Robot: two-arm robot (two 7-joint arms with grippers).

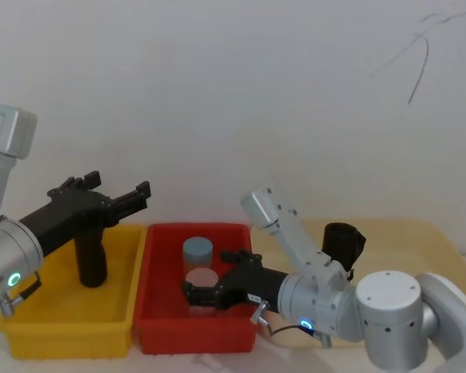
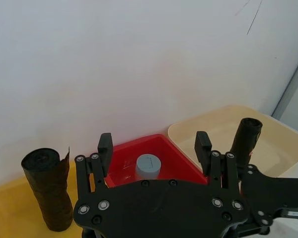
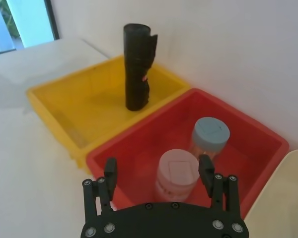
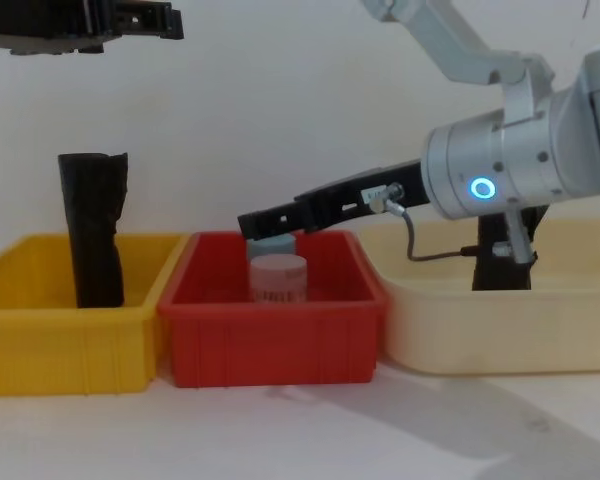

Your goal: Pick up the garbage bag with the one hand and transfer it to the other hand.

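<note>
Right end effector point(image 1: 198, 294) hangs wide over the red bin point(image 1: 194, 227), likely lining up to grasp the pink jar; left end effector point(image 1: 136, 196), also wide, hovers above the nine-o'clock garbage bag point(image 1: 92, 260).

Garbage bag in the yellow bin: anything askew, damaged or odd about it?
The garbage bag stands upright in the yellow bin. Only its outer sheet sticks out as a loose flap near the top. Nothing spilled.

garbage bag point(image 3: 135, 64): black; you'll see a red label point(image 3: 144, 79) on it
left bin point(image 4: 60, 350): yellow
middle bin point(image 4: 275, 345): red
right tub point(image 4: 500, 330): cream
back jar point(image 3: 211, 132): blue-grey
front jar point(image 3: 178, 172): pink
</note>
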